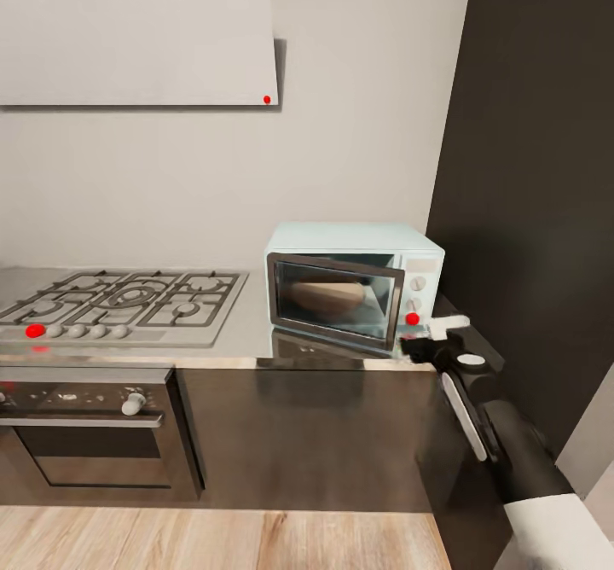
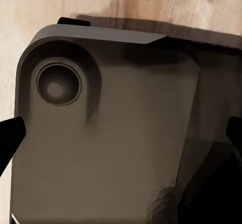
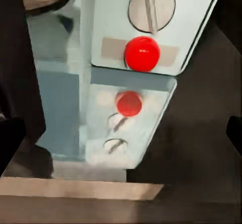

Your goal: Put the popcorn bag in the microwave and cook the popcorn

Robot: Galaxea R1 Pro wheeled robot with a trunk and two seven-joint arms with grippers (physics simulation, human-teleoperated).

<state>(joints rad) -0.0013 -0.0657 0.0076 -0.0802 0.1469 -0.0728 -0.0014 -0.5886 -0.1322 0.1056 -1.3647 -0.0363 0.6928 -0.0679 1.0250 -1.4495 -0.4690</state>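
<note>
A: Right end effector [image 1: 424, 341] hovers at the microwave's [image 1: 354, 284] control panel, just before the red button [image 3: 141, 53]; its fingers look spread, gripping nothing. Left end effector: state cannot be told.

B: Step?

A: Door appears ajar, with a tan shape, probably the popcorn bag [image 1: 326, 295], behind the glass. Closing the door comes next, before starting the heat.

B: Counts?

A: One microwave, one bag, one red button, two white knobs [image 1: 416, 283].
</note>
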